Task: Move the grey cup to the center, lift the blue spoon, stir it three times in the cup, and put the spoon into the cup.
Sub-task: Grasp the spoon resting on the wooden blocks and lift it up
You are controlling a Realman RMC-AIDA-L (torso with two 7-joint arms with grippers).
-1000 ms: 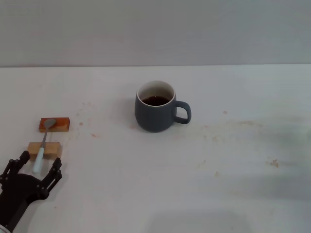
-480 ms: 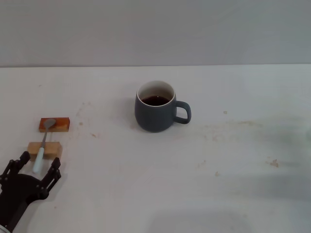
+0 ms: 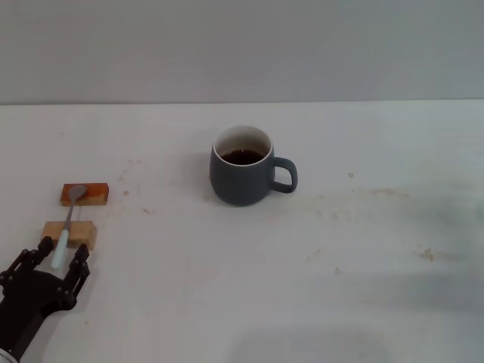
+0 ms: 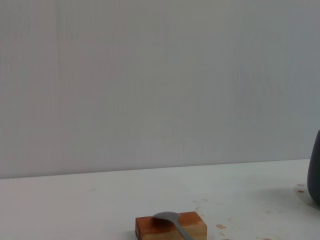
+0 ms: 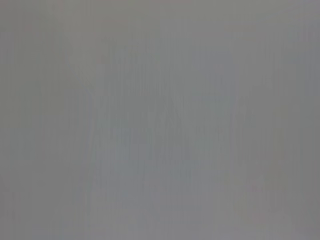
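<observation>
The grey cup (image 3: pixel 242 174) stands near the table's middle, handle to the right, dark liquid inside; its edge shows in the left wrist view (image 4: pixel 316 170). The blue spoon (image 3: pixel 63 231) lies at the left, its bowl on an orange block (image 3: pixel 85 193) and its pale handle across a tan block (image 3: pixel 79 231). My left gripper (image 3: pixel 63 248) is at the front left, open, with its fingers on either side of the handle's near end. The left wrist view shows the spoon bowl (image 4: pixel 167 217) on the orange block (image 4: pixel 187 227). The right gripper is out of view.
The white table (image 3: pixel 363 249) has faint brown stains right of the cup and near the blocks. A grey wall (image 3: pixel 242 45) rises behind the table's far edge. The right wrist view shows only plain grey.
My left gripper's fingers have drawn closer together around the spoon handle's end and the hand has stayed in place. The cup, spoon and blocks have not moved.
</observation>
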